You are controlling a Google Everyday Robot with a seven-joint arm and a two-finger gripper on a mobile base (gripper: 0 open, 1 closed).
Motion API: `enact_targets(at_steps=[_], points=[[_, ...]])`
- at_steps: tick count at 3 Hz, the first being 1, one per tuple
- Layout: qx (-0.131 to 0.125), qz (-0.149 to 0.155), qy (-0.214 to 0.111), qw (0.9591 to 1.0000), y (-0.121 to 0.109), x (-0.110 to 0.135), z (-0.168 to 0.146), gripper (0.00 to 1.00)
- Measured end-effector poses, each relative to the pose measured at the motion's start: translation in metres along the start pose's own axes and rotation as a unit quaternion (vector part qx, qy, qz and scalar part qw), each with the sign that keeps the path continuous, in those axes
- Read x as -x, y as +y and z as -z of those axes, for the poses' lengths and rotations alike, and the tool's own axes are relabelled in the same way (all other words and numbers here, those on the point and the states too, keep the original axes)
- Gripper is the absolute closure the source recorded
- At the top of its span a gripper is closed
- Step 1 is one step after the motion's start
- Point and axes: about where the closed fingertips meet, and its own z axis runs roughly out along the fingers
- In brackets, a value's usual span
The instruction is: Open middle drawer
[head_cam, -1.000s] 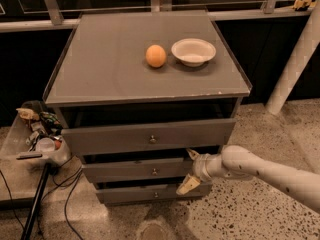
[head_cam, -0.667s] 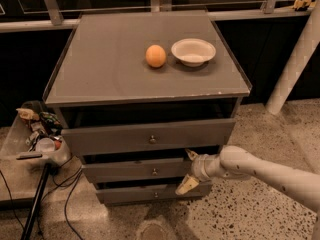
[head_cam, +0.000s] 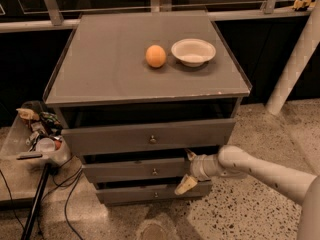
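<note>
— Where is the tool [head_cam: 187, 170]?

— At the right end of the middle drawer [head_cam: 135, 170], low on the front of the grey cabinet [head_cam: 100, 74]. The pale arm [head_cam: 265, 171] reaches in from the right.

— And its fingers [head_cam: 184, 185]?

— Spread apart. One tip sits at the drawer front's upper edge, the other hangs below its lower edge. Whether they press on the front cannot be told.

— The drawer itself?

— Between the taller top drawer [head_cam: 150, 136] and the narrow bottom drawer [head_cam: 145, 194], with its small round knob [head_cam: 154, 172] at centre. A dark gap shows above its front.

— Anything on the cabinet top?

— An orange [head_cam: 156, 56] just beside a white bowl [head_cam: 193, 51], towards the back.
</note>
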Motion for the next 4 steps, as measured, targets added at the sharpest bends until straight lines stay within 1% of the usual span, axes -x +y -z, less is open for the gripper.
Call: enact_targets(at_steps=[1,2,4], points=[[0.0,0.0,0.0,1.0,0.0,0.0,0.0,0.0],[0.0,0.0,0.0,1.0,0.0,0.0,-0.0001,0.17],[0.0,0.0,0.0,1.0,0.0,0.0002,0.0001,0.64]])
